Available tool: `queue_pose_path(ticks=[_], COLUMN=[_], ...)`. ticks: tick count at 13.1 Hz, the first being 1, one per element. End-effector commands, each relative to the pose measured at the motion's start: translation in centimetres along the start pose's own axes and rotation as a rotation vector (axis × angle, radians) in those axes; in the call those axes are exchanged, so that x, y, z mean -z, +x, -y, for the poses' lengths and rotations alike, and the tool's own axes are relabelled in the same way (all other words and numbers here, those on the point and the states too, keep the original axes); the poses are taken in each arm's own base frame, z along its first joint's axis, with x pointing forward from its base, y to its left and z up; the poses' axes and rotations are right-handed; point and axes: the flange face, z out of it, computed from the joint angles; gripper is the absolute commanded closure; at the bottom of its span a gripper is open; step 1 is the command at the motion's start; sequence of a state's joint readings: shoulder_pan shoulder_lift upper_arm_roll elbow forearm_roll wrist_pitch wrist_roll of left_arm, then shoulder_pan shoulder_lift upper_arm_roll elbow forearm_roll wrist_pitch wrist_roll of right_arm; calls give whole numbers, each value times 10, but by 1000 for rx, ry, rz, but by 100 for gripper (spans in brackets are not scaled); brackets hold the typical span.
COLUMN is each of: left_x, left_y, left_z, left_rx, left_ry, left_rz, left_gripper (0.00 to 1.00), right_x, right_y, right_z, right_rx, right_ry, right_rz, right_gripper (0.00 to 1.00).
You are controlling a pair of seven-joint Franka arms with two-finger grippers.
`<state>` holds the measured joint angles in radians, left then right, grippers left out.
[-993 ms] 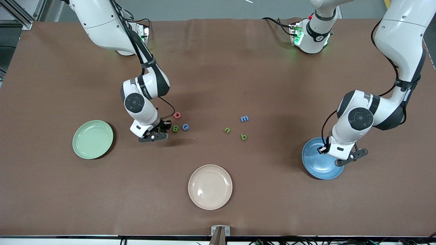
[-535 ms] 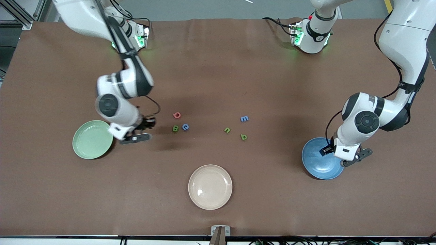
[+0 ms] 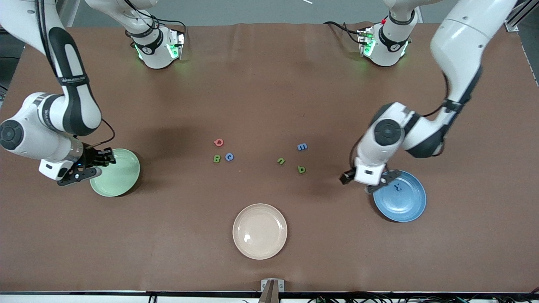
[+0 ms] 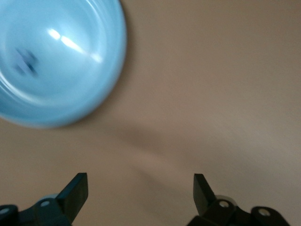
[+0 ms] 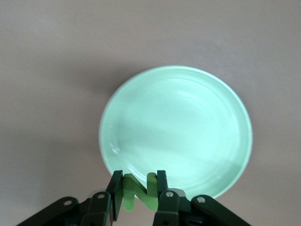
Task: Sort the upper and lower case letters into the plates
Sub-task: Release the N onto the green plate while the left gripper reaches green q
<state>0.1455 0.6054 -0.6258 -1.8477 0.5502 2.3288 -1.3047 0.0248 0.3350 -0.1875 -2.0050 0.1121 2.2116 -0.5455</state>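
My right gripper (image 3: pixel 104 158) hangs over the rim of the mint green plate (image 3: pixel 120 174), shut on a green letter N (image 5: pixel 141 192) that stands upright between its fingers. In the right wrist view the mint plate (image 5: pixel 178 127) holds nothing. My left gripper (image 3: pixel 358 182) is open and empty beside the blue plate (image 3: pixel 406 202), over bare table toward the middle. One small dark blue letter (image 3: pixel 396 187) lies in the blue plate (image 4: pixel 70 70). Loose on the table's middle lie a red letter (image 3: pixel 218 142), a green B (image 3: pixel 217 158), a blue c (image 3: pixel 229 157), a green n (image 3: pixel 281 160), a green b (image 3: pixel 301 169) and a blue m (image 3: pixel 302 147).
A cream-beige plate (image 3: pixel 260 231) with nothing in it sits nearer to the front camera than the loose letters. Both arm bases (image 3: pixel 153 46) (image 3: pixel 385 42) stand along the table's back edge. Brown cloth covers the whole table.
My right arm swung from beside the green B to the mint plate, with the N still in its grip. My left gripper opened over the blue plate, left the dark letter there and moved off its rim.
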Motion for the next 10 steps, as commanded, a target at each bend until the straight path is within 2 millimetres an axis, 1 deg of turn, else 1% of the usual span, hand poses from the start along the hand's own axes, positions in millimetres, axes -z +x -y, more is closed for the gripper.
queue_pose_path(ticks=[1, 2, 3, 4, 6, 9, 10], left_x=[-13, -15, -18, -20, -25, -47, -50], left_y=[-31, -45, -53, -61, -74, -99, -102], left_z=[-45, -58, -68, -79, -95, -104, -107], left_rx=[41, 32, 21, 12, -1, -33, -36], left_ry=[-20, -27, -34, -43, -56, -38, -38], left_rz=[33, 40, 48, 54, 66, 100, 101], left_gripper=[5, 7, 11, 13, 17, 24, 26], right_x=[-30, -41, -52, -60, -73, -81, -83], right_y=[-3, -4, -3, -2, 3, 1, 1], right_z=[-30, -46, -59, -70, -79, -81, -80], right_rx=[42, 58, 68, 70, 84, 79, 80], right_ry=[-13, -19, -20, -20, -22, -17, -15], right_rz=[-12, -14, -10, -4, 5, 12, 14], right_gripper=[85, 85, 85, 85, 85, 84, 84])
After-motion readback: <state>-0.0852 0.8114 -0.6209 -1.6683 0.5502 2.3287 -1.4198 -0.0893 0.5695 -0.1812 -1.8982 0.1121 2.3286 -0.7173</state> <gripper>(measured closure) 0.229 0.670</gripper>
